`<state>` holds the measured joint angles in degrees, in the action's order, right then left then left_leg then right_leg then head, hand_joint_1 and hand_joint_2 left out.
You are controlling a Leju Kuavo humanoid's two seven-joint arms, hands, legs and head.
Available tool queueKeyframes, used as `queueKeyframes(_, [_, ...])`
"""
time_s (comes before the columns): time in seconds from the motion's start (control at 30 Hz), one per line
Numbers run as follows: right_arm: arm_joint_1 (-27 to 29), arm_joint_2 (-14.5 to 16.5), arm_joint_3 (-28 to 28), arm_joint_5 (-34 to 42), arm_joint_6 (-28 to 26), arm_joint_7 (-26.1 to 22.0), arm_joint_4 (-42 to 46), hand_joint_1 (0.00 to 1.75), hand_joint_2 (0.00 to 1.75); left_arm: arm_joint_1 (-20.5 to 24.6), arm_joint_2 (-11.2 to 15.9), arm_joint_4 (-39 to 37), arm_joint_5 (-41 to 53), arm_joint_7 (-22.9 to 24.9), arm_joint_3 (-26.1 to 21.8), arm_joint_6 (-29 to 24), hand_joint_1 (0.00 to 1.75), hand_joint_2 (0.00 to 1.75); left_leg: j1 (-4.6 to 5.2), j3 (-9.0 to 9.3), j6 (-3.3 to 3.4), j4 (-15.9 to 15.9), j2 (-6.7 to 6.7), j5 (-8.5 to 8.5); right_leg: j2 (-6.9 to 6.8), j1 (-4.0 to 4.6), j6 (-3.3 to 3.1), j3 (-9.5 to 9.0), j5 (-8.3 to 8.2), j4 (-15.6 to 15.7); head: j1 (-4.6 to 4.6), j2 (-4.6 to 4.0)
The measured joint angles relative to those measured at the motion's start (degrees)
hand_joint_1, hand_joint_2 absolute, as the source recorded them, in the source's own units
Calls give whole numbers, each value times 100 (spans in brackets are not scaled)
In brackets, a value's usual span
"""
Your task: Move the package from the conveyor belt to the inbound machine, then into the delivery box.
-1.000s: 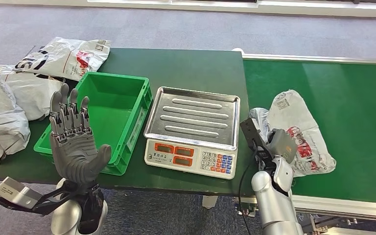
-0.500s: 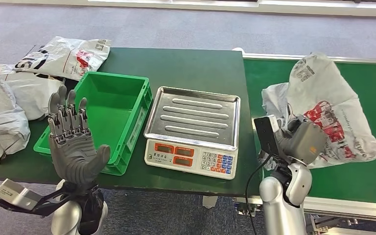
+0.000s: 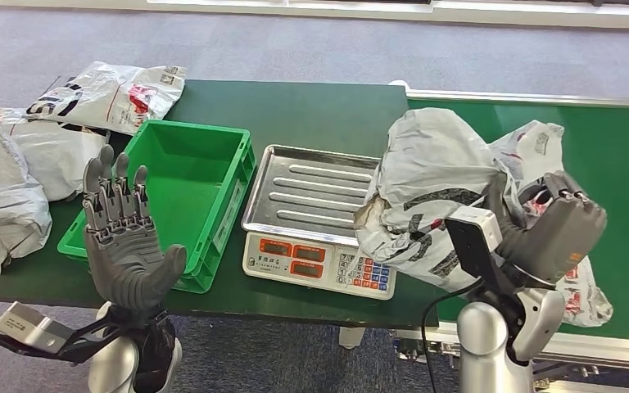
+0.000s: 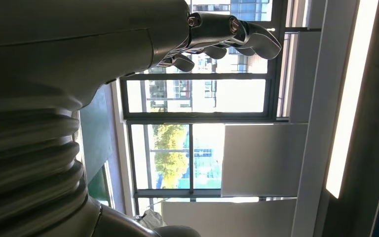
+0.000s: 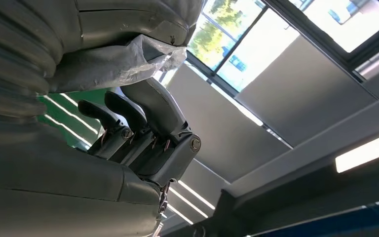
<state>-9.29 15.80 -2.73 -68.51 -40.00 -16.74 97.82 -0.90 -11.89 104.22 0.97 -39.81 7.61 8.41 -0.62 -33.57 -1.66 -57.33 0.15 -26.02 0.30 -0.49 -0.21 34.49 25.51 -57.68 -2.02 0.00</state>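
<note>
My right hand [image 3: 553, 233] grips a crumpled white package [image 3: 438, 192] with black and red print and holds it up in the air. The package hangs over the seam between the conveyor belt [image 3: 614, 155] and the table, and covers the right edge of the scale [image 3: 319, 217], a steel tray above a keypad. The right wrist view has the hand [image 5: 143, 143] with its fingers curled round grey plastic film [image 5: 123, 59]. My left hand [image 3: 123, 237] is raised, palm forward and fingers spread, in front of the green delivery box [image 3: 176, 184]. Nothing is in that hand [image 4: 222, 34].
Several other white packages [image 3: 16, 160] lie on the dark green table [image 3: 311, 106] left of and behind the box. The belt's near metal rail [image 3: 590, 348] runs at the bottom right. Grey carpet lies beyond the table.
My right hand has lifted the package off the belt and swung it left, up over the scale's right side. The left hand has stayed put.
</note>
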Motion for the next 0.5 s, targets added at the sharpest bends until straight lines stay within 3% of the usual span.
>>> queueKeyframes(0.5, [12, 1, -1, 352, 1, -546, 592, 175, 175, 12, 2, -121, -14, -34, 4, 0, 0, 175, 0, 0, 0, 0, -1, 0, -1, 0, 0, -1, 0, 0, 1, 0])
